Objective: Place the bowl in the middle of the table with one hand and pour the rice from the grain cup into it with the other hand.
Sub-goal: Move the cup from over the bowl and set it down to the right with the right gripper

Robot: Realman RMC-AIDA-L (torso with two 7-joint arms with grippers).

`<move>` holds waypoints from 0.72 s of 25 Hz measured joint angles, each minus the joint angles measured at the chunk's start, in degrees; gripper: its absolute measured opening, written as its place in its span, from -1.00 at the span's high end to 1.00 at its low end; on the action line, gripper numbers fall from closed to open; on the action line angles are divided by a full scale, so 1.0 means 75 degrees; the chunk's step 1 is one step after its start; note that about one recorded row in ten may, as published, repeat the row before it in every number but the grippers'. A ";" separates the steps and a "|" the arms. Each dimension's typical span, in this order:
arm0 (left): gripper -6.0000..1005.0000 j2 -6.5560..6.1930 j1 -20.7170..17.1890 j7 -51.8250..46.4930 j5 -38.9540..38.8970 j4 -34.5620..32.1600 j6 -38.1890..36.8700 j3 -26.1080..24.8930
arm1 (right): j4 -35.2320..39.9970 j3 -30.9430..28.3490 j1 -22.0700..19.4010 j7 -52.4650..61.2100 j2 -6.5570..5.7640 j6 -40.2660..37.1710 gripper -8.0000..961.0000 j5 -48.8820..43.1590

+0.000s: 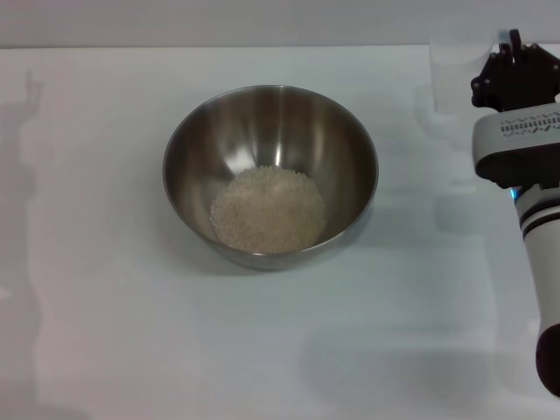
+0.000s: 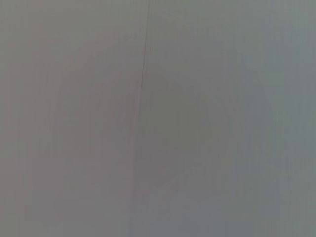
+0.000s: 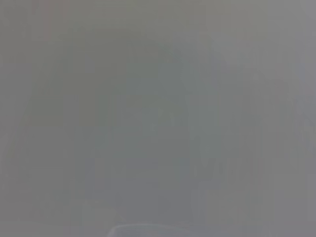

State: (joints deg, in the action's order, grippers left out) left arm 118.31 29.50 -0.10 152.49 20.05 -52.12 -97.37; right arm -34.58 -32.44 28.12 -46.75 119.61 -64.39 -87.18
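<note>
The steel bowl (image 1: 270,171) stands upright near the middle of the white table (image 1: 105,332). A round pile of pale rice (image 1: 268,210) lies in its bottom. My right gripper (image 1: 514,66) is at the far right edge, well apart from the bowl, above the table's back corner. A faint, see-through shape right beside it looks like the grain cup (image 1: 455,79). Whether the gripper touches the cup cannot be told. My left gripper is out of the head view. Both wrist views show only plain grey surface.
The right arm's white forearm (image 1: 534,219) runs down the right edge of the head view. The table's back edge (image 1: 219,46) meets a grey wall. A thin dark line (image 2: 143,74) crosses the left wrist view.
</note>
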 joint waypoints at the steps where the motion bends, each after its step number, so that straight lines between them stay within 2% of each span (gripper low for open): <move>1: -0.68 0.0000 0.0005 0.0005 0.0000 0.0000 0.0000 0.0007 | 0.0034 0.0000 -0.0014 0.0181 0.0000 0.0073 0.95 0.0025; 9: -0.68 0.0000 0.0019 0.0006 0.0000 -0.0001 0.0006 0.0126 | 0.0525 -0.0010 0.0047 0.1081 -0.0020 0.0815 0.95 0.0887; 18: -0.68 -0.0001 0.0037 0.0026 0.0216 -0.0001 0.0001 0.0140 | 0.0897 0.0283 0.0014 0.1496 -0.0023 0.1045 0.95 0.0714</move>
State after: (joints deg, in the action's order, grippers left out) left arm 118.30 29.78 0.10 154.11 20.04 -52.11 -96.32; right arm -27.85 -30.32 28.23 -35.53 119.44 -56.56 -81.82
